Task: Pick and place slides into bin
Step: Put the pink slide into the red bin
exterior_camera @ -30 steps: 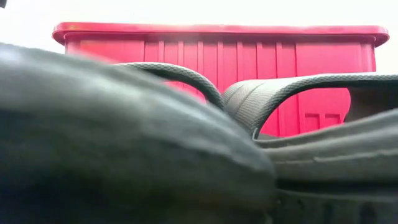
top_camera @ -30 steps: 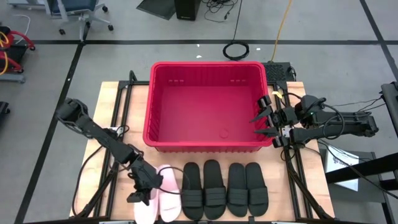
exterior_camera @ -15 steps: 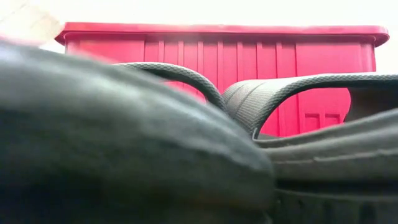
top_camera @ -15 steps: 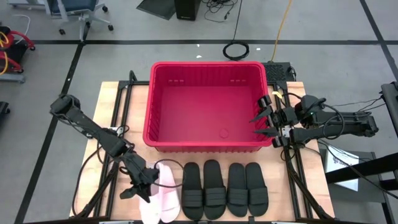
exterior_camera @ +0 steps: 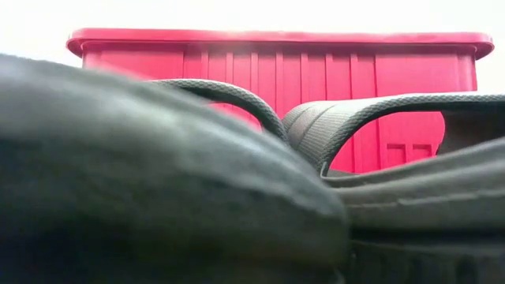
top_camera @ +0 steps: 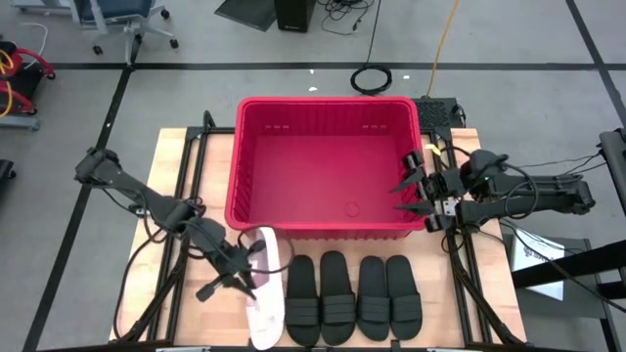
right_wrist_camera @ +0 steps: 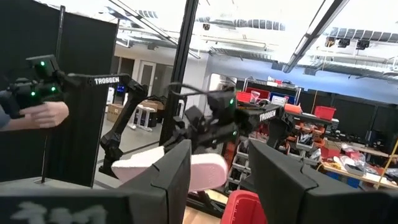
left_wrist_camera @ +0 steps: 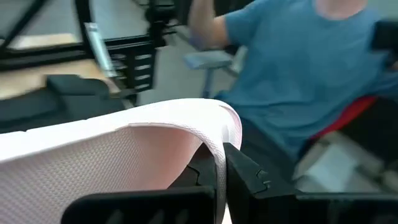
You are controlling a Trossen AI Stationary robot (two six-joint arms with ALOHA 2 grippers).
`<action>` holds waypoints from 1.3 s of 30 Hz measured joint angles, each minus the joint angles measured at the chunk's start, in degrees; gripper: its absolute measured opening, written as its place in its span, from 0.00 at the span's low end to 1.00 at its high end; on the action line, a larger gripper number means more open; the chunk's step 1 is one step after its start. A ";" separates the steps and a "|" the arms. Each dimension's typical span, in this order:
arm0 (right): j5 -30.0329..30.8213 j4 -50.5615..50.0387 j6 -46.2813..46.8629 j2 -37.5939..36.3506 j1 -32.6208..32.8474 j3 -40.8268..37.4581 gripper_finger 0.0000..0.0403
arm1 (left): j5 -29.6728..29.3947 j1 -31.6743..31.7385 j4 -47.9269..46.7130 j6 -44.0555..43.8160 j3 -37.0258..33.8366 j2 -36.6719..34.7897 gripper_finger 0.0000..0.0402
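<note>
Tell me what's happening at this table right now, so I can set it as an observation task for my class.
The left gripper is shut on a white open-toe slide sandal, holding it on edge in front of the large red plastic bin. That bin holds no sandals yet. Four black slide sandals lie in a row on the table in front of the bin. The right gripper waits open at the bin's right rim.

Wooden bench [top_camera: 181,161] on a grey floor marked with dark lines. Coiled black cable [top_camera: 372,78] and yellow cord [top_camera: 445,34] beyond the far edge. Office chair [top_camera: 122,20] at far left. Person in a blue shirt [left_wrist_camera: 298,68], seated, in the left wrist view.
</note>
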 joint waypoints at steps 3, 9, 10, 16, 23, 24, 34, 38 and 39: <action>-0.06 -0.03 0.01 0.56 0.00 0.00 0.37 | -3.94 1.43 -7.69 3.68 4.18 0.04 0.01; -0.09 0.29 -0.18 0.85 0.00 0.00 0.37 | -10.64 3.99 -17.96 9.84 14.52 0.04 0.01; -0.09 0.43 -0.18 0.84 0.00 0.00 0.37 | -11.52 4.35 -19.12 10.93 16.44 0.04 0.01; -0.11 0.55 -0.51 0.84 -0.01 0.00 0.37 | -20.09 6.59 -28.59 16.92 28.79 0.04 0.01; -0.05 0.56 -1.47 0.85 -0.01 0.00 0.37 | -24.74 12.77 -37.91 18.78 41.82 0.19 0.01; 0.22 0.56 -1.50 0.85 0.00 0.00 0.37 | -24.73 13.94 -39.29 18.76 43.45 0.45 0.01; 10.62 2.15 -7.18 0.85 -0.10 0.00 0.37 | -20.62 23.40 -52.51 19.37 57.41 5.94 0.01; 14.26 4.02 -7.13 0.84 -0.15 0.00 0.37 | -18.36 26.77 -58.13 19.98 64.19 10.03 0.01; 15.57 4.27 -6.49 0.82 -0.17 0.00 0.37 | -18.27 27.65 -59.65 19.93 65.93 11.07 0.01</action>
